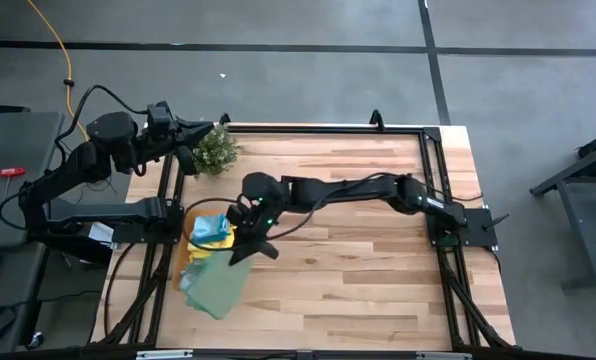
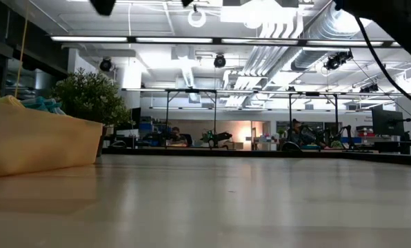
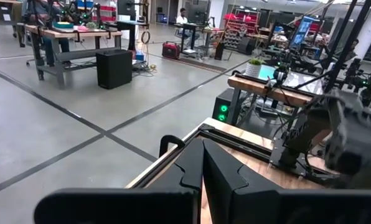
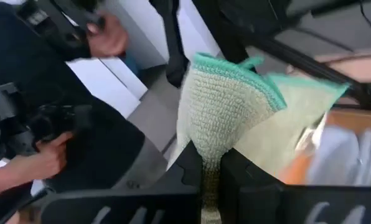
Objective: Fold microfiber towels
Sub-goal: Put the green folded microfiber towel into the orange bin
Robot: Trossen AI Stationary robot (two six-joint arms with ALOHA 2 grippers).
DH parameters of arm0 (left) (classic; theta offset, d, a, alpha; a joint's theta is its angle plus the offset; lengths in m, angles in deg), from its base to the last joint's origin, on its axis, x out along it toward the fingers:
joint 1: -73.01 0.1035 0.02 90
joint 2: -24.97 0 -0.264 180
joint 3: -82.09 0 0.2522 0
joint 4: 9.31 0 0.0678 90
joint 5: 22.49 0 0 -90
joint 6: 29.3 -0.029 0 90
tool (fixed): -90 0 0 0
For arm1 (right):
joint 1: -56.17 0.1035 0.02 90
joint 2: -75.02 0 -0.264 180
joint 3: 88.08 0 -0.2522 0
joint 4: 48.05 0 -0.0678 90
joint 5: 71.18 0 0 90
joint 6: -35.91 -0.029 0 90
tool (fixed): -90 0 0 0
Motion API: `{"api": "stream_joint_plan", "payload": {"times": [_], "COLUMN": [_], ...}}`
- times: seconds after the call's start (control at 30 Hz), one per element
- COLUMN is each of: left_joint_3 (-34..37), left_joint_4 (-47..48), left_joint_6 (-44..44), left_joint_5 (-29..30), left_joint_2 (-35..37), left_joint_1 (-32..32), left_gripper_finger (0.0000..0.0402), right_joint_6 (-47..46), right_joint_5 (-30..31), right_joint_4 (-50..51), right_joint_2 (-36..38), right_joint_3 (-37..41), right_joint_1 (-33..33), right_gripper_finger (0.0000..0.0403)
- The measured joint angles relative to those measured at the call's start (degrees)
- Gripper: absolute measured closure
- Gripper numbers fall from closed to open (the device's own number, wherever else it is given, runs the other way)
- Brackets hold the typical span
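Observation:
My right gripper [image 1: 246, 243] is over the table's left part, shut on a pale green towel [image 1: 218, 287] with a teal hem [image 4: 235, 68]. Beside it, a light blue-teal towel [image 1: 210, 230] and a yellow towel [image 1: 204, 256] lie piled on an orange tray [image 1: 182, 262]. In the low view the tray wall [image 2: 33, 145] shows at the left, with towel tops [image 2: 36, 103] above it. My left gripper [image 1: 192, 140] is shut and empty, held high over the table's far left corner by the plant. Its closed fingers [image 3: 202, 171] show in the left wrist view. My right gripper pinches a bunched fold of the pale green towel [image 4: 209, 163] between its two fingers. Several layers run out past the fingertips. The fingers come from the table's right side, slanting down. Whether the towel's far end rests on the pile, I cannot tell.
A small bushy plant [image 1: 215, 150] stands at the far left, also in the low view [image 2: 88, 96]. A black frame [image 1: 433, 170] runs along the table's edges. The wooden top [image 1: 358, 270] lies bare to the right of the tray. A person's hands [image 4: 104, 34] show beyond the table's near side.

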Motion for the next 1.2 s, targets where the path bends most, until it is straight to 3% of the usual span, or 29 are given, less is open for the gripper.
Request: {"api": "stream_joint_plan", "payload": {"times": [0.1,0.37,0.67,0.83,1.03,1.2], "left_joint_3": [0.0,-0.02,-0.02,-0.02,-0.02,-0.02], "left_joint_4": [0.01,0.95,1.17,1.26,1.26,1.26], "left_joint_6": [0.02,0.04,0.04,0.04,0.04,0.04], "left_joint_5": [0.0,0.15,1.55,2.29,2.29,2.29], "left_joint_2": [-0.02,-0.02,-0.02,-0.02,-0.02,-0.02], "left_joint_1": [0.0,0.0,0.04,0.04,0.04,0.04], "left_gripper_finger": [0.0401,0.0401,0.0401,0.0401,0.0401,0.0401], "right_joint_6": [-0.42,0.33,-3.98,-4.42,-4.99,-5.25], "right_joint_5": [-0.32,4.94,25.78,31.47,34.23,35.85], "right_joint_4": [-5.41,-6.26,-6.07,-6.44,-4.01,-3.24], "right_joint_2": [-1.86,-8.7,-12.0,-12.09,-12.09,-12.13], "right_joint_3": [2.44,2.65,2.67,2.67,2.66,2.03], "right_joint_1": [-0.48,-2.77,-3.32,-3.42,-3.38,-3.83], "right_gripper_finger": [0.0403,0.0403,0.0403,0.0398,0.036,0.0284]}}
